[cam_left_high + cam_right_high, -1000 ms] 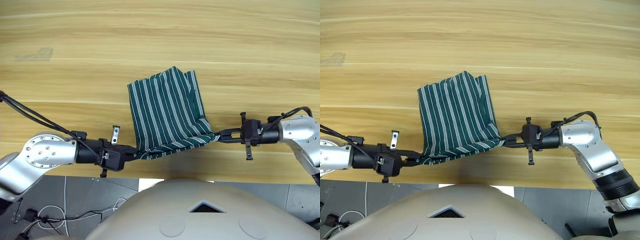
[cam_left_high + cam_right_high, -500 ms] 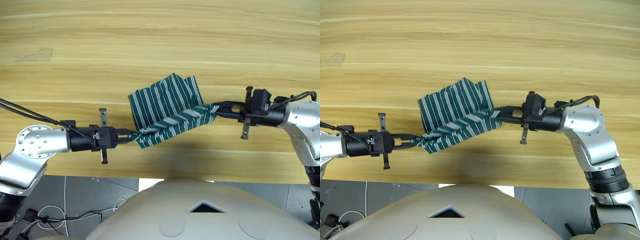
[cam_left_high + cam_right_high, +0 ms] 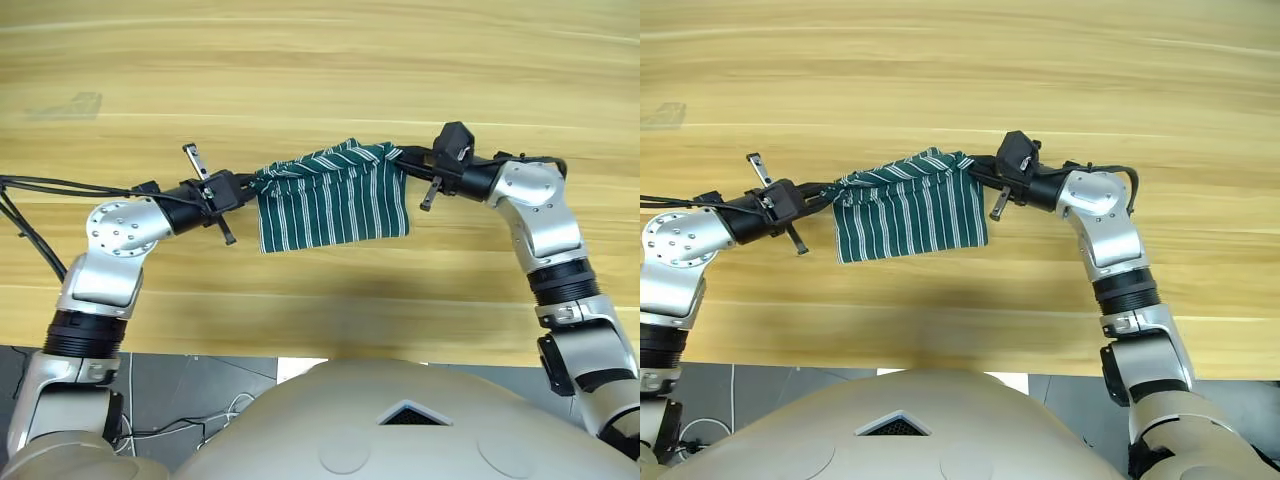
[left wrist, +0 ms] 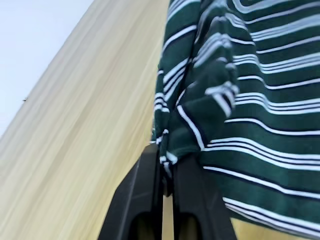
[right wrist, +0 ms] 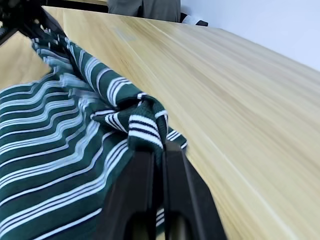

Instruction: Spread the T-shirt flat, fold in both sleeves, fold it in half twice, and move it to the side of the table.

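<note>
The T-shirt [image 3: 335,200], dark green with thin white stripes, is held up in a small bunched rectangle over the wooden table [image 3: 320,60], near its middle. My left gripper [image 3: 252,183] is shut on the shirt's far left corner, and my right gripper [image 3: 402,155] is shut on the far right corner. Between them the far edge is bunched, and the rest of the cloth lies toward me. In the left wrist view the black fingers [image 4: 150,200] pinch a striped fold [image 4: 200,100]. The right wrist view has its fingers [image 5: 150,200] clamped on a bunched corner [image 5: 140,120].
Bare wood surrounds the shirt on all sides. The table's near edge [image 3: 320,358] runs just in front of my torso, with grey floor and cables [image 3: 130,400] below it at the lower left.
Both grippers have carried the shirt's near edge away from me, over the cloth toward its far edge, folding it in half. Both arms now sit farther out over the table.
</note>
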Motion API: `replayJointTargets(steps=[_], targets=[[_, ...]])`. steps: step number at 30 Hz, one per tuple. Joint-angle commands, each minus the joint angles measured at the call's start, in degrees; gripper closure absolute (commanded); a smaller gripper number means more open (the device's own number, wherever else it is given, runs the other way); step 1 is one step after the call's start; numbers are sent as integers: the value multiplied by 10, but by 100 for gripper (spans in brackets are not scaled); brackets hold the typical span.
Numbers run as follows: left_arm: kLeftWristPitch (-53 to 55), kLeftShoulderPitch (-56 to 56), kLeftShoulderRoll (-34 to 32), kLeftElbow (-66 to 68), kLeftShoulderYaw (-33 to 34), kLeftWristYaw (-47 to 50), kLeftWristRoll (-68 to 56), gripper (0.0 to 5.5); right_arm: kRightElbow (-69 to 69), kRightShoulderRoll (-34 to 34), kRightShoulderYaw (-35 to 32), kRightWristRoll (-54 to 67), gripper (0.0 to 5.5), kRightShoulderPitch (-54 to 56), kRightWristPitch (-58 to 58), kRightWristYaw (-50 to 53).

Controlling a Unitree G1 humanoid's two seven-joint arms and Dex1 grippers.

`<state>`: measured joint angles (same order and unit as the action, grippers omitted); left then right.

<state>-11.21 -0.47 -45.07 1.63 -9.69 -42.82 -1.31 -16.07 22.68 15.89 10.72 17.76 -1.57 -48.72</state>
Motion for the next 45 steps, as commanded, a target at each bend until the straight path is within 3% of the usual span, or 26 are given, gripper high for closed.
replayJointTargets(steps=[1, 9, 15, 17, 21, 28, 39, 42, 45], targets=[[-11, -4, 21, 39, -4, 21, 35, 496, -47, -22, -14, -17, 466, 12, -15, 22], [-35, -76, 104, 174, 55, 166, 57, 363, -100, -59, -79, -21, 316, 17, -87, 106], [-51, -102, 146, 215, 94, 209, 32, 270, -84, -72, -38, -70, 210, 2, -153, 100], [-39, -104, 163, 199, 107, 215, 12, 241, -71, -84, -13, -92, 204, 9, -167, 99], [-30, -98, 181, 156, 112, 225, 8, 241, -94, -117, 26, -145, 204, 47, -192, 115], [-14, -73, 222, 13, 215, 268, -102, 241, -242, -166, 69, -211, 204, 134, -230, 142], [20, -62, 257, -68, 179, 268, -92, 241, -508, -245, 122, -332, 204, 248, -245, 272], [18, -61, 263, -72, 169, 268, -85, 241, -555, -221, 142, -368, 204, 253, -216, 303], [15, -48, 266, -77, 169, 270, -80, 241, -579, -181, 114, -349, 204, 256, -172, 301]])
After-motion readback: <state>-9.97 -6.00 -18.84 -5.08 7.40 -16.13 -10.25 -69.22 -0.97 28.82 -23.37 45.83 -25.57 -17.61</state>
